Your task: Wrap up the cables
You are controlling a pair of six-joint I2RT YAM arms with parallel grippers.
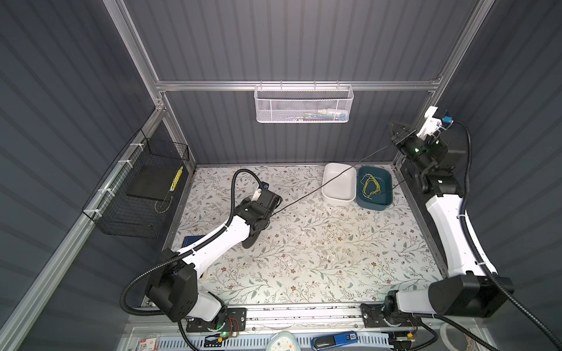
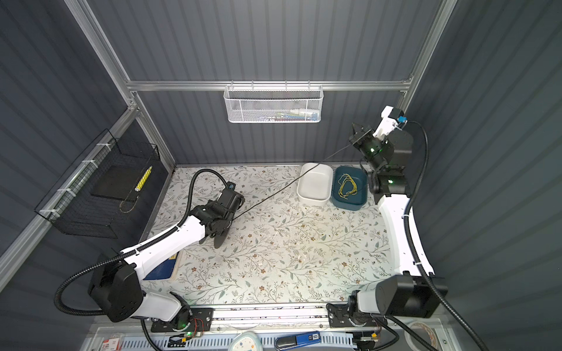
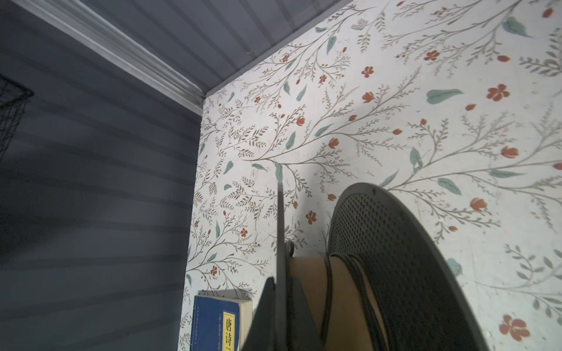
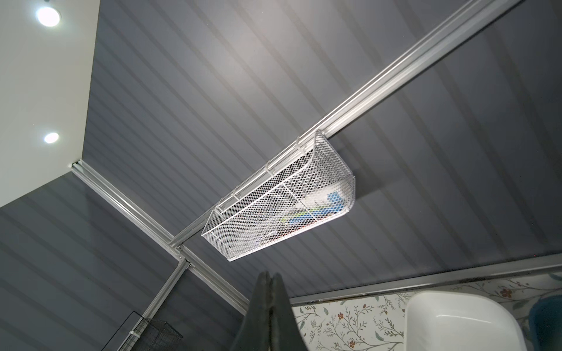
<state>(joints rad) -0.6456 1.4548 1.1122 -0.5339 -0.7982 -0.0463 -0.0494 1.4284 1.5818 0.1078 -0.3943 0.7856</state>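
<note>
The thin black cable [image 1: 304,196] [image 2: 273,194] runs taut from a spool [image 1: 251,240] at mid-left, over the white dish, up to my right gripper [image 1: 397,129] [image 4: 270,276]. That gripper hangs high at the far right, jaws pressed together; the cable ends at it, though the pinch itself is hidden. My left gripper [image 3: 281,291] is shut on the spool's thin near flange [image 3: 280,218]. Several turns of cable [image 3: 328,288] lie around the brown core [image 3: 307,288], beside the perforated dark far flange [image 3: 395,243]. In both top views the left wrist hides its jaws.
At the back right a white dish [image 1: 327,182] stands beside a teal dish [image 1: 387,182] that holds a yellow wire loop [image 1: 371,185]. A blue book [image 3: 213,325] lies by the left wall. A white mesh basket [image 1: 304,104] hangs on the back wall, a black wire basket [image 1: 146,188] on the left.
</note>
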